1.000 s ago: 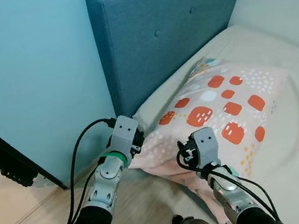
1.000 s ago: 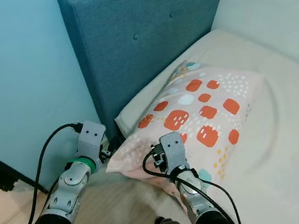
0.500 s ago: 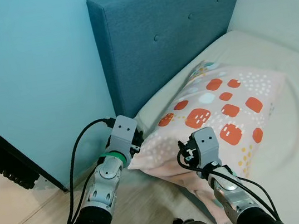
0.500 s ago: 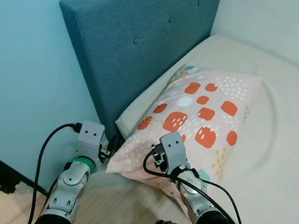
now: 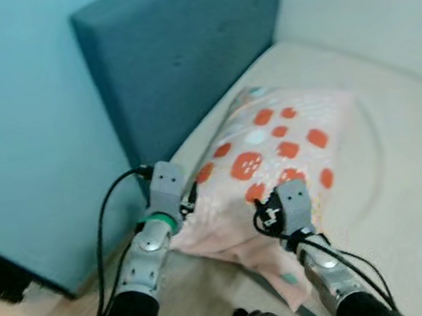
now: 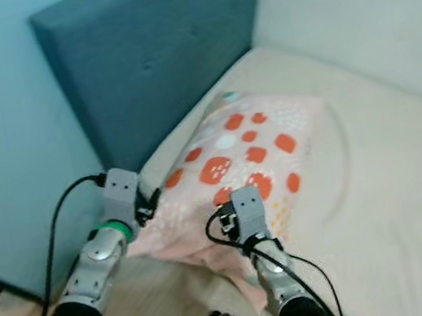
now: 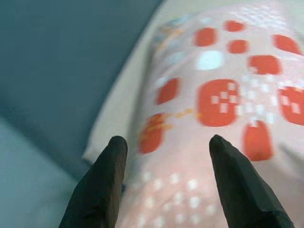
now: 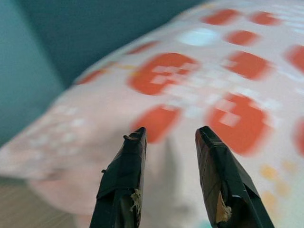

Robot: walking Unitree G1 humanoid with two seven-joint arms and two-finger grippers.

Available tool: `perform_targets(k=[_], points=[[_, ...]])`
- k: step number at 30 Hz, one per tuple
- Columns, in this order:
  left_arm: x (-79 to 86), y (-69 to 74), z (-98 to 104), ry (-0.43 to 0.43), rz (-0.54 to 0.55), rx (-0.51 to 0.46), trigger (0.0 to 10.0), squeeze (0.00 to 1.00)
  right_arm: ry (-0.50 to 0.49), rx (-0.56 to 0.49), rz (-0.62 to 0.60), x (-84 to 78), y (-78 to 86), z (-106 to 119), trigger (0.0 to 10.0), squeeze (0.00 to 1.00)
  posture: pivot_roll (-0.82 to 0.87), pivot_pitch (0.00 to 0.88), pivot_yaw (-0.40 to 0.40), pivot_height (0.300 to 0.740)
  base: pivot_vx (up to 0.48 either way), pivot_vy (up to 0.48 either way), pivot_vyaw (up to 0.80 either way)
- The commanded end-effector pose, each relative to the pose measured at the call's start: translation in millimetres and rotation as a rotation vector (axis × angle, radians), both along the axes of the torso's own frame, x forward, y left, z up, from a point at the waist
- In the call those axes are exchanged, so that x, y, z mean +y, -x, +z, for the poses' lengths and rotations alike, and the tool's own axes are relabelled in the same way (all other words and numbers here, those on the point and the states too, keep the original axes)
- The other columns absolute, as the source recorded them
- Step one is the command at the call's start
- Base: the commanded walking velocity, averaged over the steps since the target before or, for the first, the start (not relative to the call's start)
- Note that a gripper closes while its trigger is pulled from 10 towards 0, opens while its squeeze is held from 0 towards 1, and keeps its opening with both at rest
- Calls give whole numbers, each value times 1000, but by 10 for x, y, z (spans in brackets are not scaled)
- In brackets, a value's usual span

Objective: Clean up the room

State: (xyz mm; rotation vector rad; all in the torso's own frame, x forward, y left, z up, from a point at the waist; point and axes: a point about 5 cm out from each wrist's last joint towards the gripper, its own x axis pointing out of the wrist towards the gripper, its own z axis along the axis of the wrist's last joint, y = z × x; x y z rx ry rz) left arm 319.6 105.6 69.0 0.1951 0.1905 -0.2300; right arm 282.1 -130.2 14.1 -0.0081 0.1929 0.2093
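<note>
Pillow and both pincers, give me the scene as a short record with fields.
pillow: pink with orange patches, lying on the bed at its head end
bed: cream mattress, blue headboard behind the pillow
wall: light blue, beside the headboard
left pincer: open, at the pillow's near corner by the headboard
right pincer: open, low over the pillow's near edge
grip: neither pincer closed on the pillow
</note>
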Motion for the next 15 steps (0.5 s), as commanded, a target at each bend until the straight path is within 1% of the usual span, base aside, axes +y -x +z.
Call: perform_targets(k=[1,15], points=[[19,10,-28,11,9,25,10000,0,-3,32,2,9,48,-62,10000,0,-36,22,14,740,0,0,-788],[16,-5,-14,4,1,25,10000,0,-10,33,4,17,39,-59,10000,0,-37,12,19,740,0,0,-788]])
